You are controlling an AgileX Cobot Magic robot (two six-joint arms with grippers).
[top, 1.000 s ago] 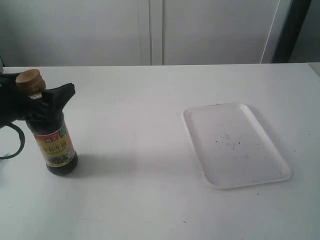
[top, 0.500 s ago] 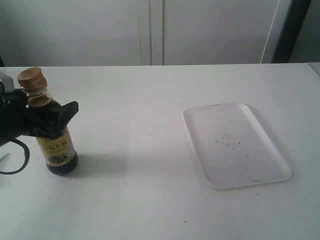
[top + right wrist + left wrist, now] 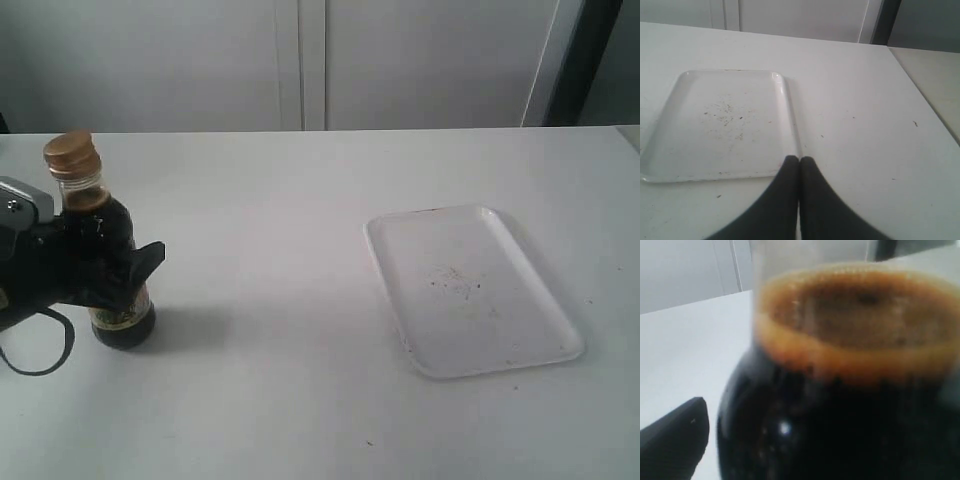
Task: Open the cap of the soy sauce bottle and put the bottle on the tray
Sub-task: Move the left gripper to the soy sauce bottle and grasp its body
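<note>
The soy sauce bottle (image 3: 122, 322) stands upright on the white table at the left, with its golden-brown cap (image 3: 72, 153) closed on the neck. My left gripper (image 3: 115, 265) straddles the bottle's body at label height and hides most of the label. In the left wrist view the dark bottle (image 3: 840, 415) fills the picture; one black finger (image 3: 675, 437) shows beside it with a thin strip of table between, so the jaws stand open. The white tray (image 3: 500, 300) lies empty at the right. My right gripper (image 3: 799, 160) is shut on nothing, near a corner of the tray (image 3: 700, 145).
White cabinet doors (image 3: 300, 60) close off the back of the table. A dark cable (image 3: 40, 355) loops on the table under the left arm. Bare table (image 3: 270, 300) lies between the bottle and the tray. The right arm is out of the exterior view.
My left gripper has come down from the bottle's neck to its body and shifted slightly right. The neck and cap now show above it. The bottle and tray have stayed in place.
</note>
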